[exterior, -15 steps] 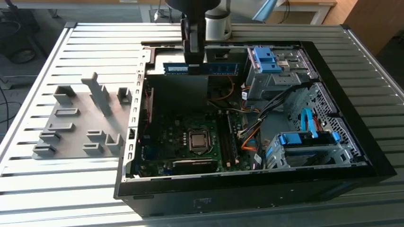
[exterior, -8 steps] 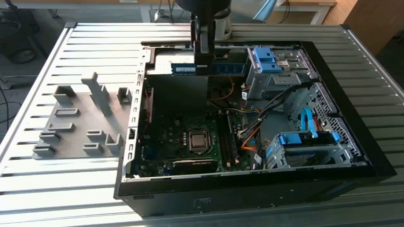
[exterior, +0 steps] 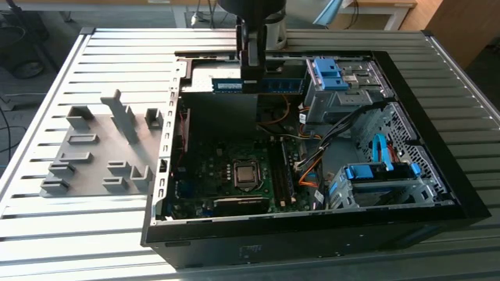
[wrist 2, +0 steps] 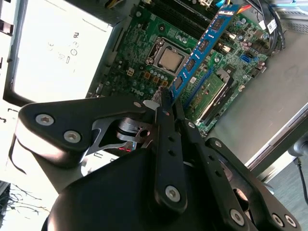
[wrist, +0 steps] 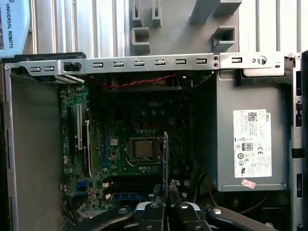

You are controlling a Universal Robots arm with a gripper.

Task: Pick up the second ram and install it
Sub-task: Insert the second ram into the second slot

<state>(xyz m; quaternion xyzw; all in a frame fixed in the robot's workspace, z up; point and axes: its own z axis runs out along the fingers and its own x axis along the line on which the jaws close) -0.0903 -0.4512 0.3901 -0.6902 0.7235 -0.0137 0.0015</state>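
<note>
The second ram (exterior: pixel 277 86) is a long blue board with dark chips, held level above the open computer case (exterior: pixel 437 175), over the motherboard. My gripper (exterior: pixel 251 88) is shut on it near its middle. In the second wrist view the black fingers (wrist 2: pixel 168 125) clamp the middle of the second ram (wrist 2: pixel 204 45), which reaches out over the green motherboard (wrist 2: pixel 144 53). The first wrist view has the second ram (wrist: pixel 165 159) edge-on above the processor socket (wrist: pixel 143 149), with my gripper (wrist: pixel 166 195) at the bottom of the view.
A grey holder fixture (exterior: pixel 102 146) lies on the slatted table at the exterior view's left of the case. Blue drive cages (exterior: pixel 328 76) and cables (exterior: pixel 312 152) crowd the case's other side. Memory slots (exterior: pixel 279 175) run beside the processor. The power supply (wrist: pixel 250 139) fills one corner.
</note>
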